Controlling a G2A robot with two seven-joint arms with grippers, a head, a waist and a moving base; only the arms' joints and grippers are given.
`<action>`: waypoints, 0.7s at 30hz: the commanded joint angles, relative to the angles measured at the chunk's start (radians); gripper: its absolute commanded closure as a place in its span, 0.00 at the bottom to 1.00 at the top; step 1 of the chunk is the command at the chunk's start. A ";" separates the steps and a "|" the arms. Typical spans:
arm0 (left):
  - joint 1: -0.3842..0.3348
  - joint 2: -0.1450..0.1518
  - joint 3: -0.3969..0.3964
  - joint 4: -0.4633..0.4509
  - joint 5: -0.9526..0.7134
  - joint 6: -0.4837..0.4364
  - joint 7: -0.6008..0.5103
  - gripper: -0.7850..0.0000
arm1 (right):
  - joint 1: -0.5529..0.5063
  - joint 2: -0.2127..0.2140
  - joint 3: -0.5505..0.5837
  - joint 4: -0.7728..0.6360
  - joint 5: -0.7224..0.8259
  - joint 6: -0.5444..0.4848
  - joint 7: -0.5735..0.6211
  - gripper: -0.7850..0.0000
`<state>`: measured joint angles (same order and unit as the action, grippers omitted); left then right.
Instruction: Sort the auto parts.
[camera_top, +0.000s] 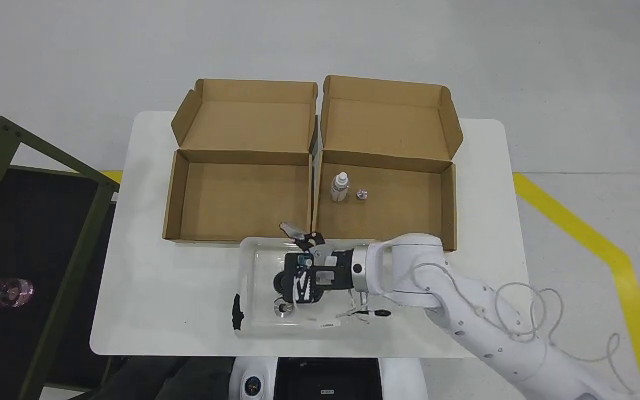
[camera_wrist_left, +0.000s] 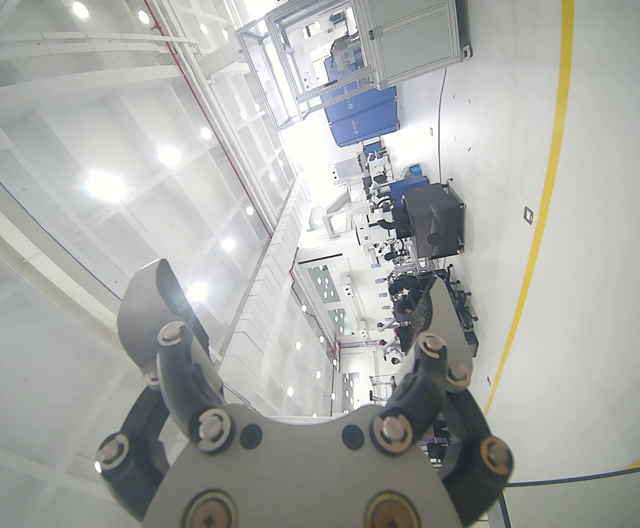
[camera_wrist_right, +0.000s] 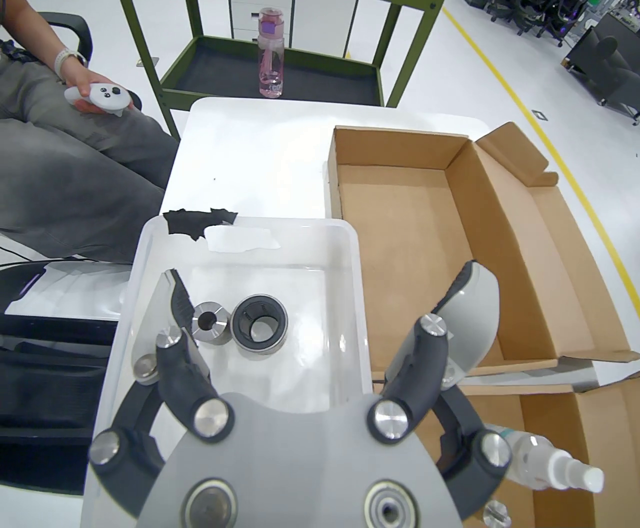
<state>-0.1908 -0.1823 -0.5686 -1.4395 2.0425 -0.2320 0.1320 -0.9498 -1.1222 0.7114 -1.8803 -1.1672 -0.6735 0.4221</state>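
Two rings in the tub, both your claws spread wide

Your right claw (camera_wrist_right: 324, 277) hangs over the clear tub (camera_wrist_right: 352, 260) with its fingers wide apart and nothing in them. The small silver ring (camera_wrist_right: 212, 323) sits just beside one fingertip (camera_wrist_right: 175, 292), and the bigger black-lined ring (camera_wrist_right: 261, 324) is right next to it, on the side toward the gap between the fingers. The other fingertip pokes out past the tub wall, over a cardboard box (camera_wrist_right: 415, 225). The spray bottle (camera_wrist_right: 550, 462) sits in the second box (camera_top: 400, 205), back by the claw's wrist. Your left claw (camera_wrist_left: 292, 290) is spread too, holding nothing, pointed out across the room.
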 joint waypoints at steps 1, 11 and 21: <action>0.000 0.000 0.000 0.000 0.000 0.000 0.000 0.00 | -0.007 -0.002 -0.013 0.005 -0.012 -0.005 -0.004 0.00; 0.000 0.000 0.000 0.000 0.000 0.000 0.000 0.00 | -0.018 -0.019 -0.066 0.054 -0.098 -0.021 -0.047 0.00; 0.000 0.000 0.000 0.000 0.000 0.000 0.000 0.00 | -0.012 -0.038 -0.096 0.119 -0.126 -0.015 -0.048 0.00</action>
<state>-0.1908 -0.1823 -0.5686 -1.4395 2.0425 -0.2320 0.1320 -0.9614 -1.1591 0.6165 -1.7659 -1.2936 -0.6900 0.3716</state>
